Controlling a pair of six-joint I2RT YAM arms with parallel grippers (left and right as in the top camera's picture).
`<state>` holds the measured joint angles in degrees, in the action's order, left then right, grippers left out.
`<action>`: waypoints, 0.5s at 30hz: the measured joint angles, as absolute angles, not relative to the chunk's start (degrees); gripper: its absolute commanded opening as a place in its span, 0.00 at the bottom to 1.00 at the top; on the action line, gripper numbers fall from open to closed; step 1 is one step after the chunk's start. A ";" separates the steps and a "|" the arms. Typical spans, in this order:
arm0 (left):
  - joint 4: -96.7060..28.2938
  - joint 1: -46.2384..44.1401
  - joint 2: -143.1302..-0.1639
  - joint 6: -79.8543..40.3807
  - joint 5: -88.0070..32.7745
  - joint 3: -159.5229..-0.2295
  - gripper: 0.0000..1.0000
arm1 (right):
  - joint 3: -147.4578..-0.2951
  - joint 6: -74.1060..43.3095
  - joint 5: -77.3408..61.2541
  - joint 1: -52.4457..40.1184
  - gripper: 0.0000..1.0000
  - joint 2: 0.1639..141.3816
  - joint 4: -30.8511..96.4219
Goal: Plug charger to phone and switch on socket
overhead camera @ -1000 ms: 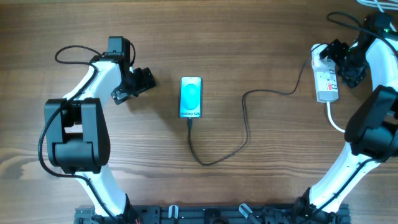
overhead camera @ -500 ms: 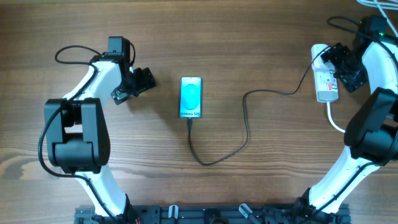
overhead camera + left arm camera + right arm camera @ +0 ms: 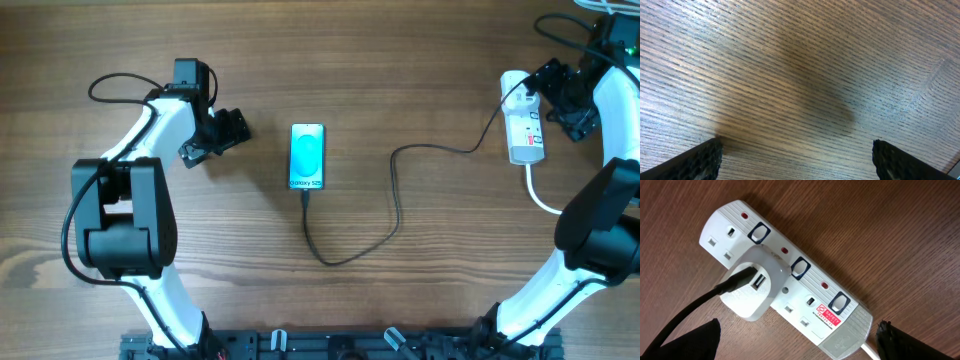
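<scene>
I've got the phone (image 3: 307, 156) flat mid-table, screen lit cyan; using it as ref pt. The charger (image 3: 396, 200) meets the phone's near end, loops toward me, then runs off to the phone's right into a white adapter (image 3: 752, 287) sitting in the middle outlet of the socket (image 3: 524, 125). The socket lies well right of the phone, a bit farther back. The right gripper (image 3: 562, 100) hangs just past the socket, fingers spread, nothing between them. Wrist cam shows three rocker switches (image 3: 801, 268); can't tell on/off. The left gripper (image 3: 215, 140) is left of the phone, near but apart, fingers wide over bare table (image 3: 805, 75), holding nothing.
</scene>
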<state>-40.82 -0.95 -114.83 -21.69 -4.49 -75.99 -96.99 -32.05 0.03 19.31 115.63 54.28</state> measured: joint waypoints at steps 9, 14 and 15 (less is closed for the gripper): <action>-40.88 -0.95 -114.83 -21.69 -4.47 -75.99 1.00 | -80.16 -31.94 0.73 19.31 1.00 114.91 40.18; -40.88 -0.95 -114.83 -21.69 -4.47 -75.99 1.00 | -80.53 -32.27 1.17 19.46 1.00 114.91 43.70; -40.91 -0.95 -114.83 -21.69 -4.47 -75.99 1.00 | -81.71 -32.27 1.26 19.88 1.00 114.91 45.04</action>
